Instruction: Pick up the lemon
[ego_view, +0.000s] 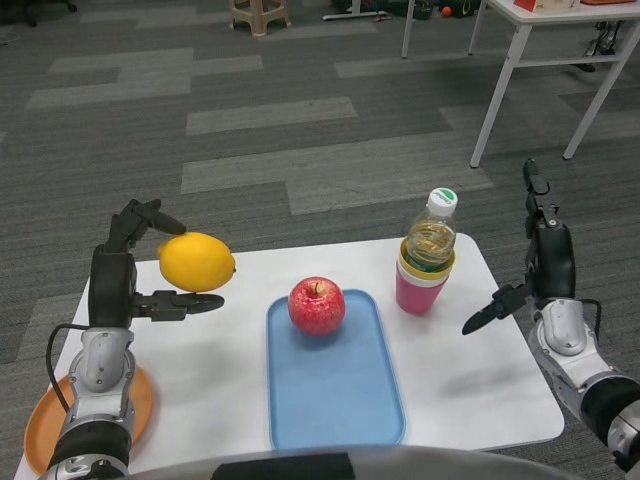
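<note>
The yellow lemon (197, 262) is off the table, held above its left part between the upper and lower fingers of my left hand (135, 265). The upper fingers (150, 216) curl over its top left and a lower finger (185, 303) reaches under it. My right hand (540, 262) stands upright and open at the table's right edge, with nothing in it.
A blue tray (335, 385) in the middle of the white table (470, 370) carries a red apple (317, 305). A pink cup (424, 282) holding a bottle (432, 232) stands to its right. An orange plate (45, 425) lies at the front left corner. Another white table (540, 40) stands behind.
</note>
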